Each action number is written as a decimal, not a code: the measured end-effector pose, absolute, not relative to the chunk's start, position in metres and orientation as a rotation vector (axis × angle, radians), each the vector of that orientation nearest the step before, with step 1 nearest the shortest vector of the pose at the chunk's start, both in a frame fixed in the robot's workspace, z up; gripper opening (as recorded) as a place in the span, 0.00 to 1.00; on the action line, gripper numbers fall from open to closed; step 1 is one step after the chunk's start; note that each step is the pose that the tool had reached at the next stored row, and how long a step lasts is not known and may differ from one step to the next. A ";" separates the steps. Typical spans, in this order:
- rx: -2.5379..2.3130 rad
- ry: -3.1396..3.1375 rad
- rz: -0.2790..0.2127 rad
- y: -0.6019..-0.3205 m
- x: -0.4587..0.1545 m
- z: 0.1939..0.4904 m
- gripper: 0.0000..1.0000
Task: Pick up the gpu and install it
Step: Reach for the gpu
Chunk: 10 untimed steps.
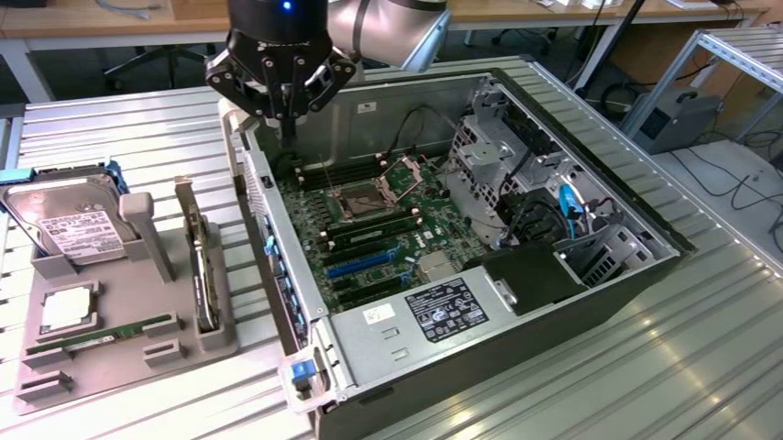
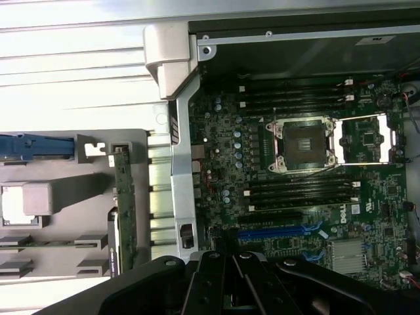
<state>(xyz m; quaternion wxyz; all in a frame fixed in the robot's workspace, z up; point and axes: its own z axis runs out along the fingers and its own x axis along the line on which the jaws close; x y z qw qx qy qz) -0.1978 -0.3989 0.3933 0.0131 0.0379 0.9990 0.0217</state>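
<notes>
The gripper (image 1: 289, 117) hangs with its 2 fingers drawn together on nothing, above the far corner of the open computer case (image 1: 514, 362) at the exterior view's left, over the end of the motherboard (image 1: 380, 229) near the memory slots. Below and beyond it the CPU socket (image 1: 367, 197) stands with its latch frame raised, and the long blue expansion slot (image 1: 361, 261) further along the board looks bare. The gpu (image 1: 205, 275) is not in the case: it stands on its long edge in a slot of the grey holder tray (image 1: 123, 376), just beside the case's outer wall on the exterior view's left and well apart from the gripper. In the wrist view it reads as 1 thin green strip seen edge-on, upright between the tray's posts. The same tray carries the hard drive (image 1: 68, 225) propped at its far end, a RAM stick (image 1: 104, 332) standing on its long edge, and a square processor chip (image 1: 68, 312). As a judgement, the card should be light and stiff but fragile: a rigid board that will not sag, with small parts and gold contacts that dislike pinching or scraping. The free upper edge looks like the fair place to grasp it, near mid-length and across the board's thickness, clear of the cooler; which face the cooler sits on is hard to tell here, possibly the one turned toward the case.
</notes>
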 end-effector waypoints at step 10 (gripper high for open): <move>0.118 3.112 0.068 -0.399 -0.201 0.393 0.11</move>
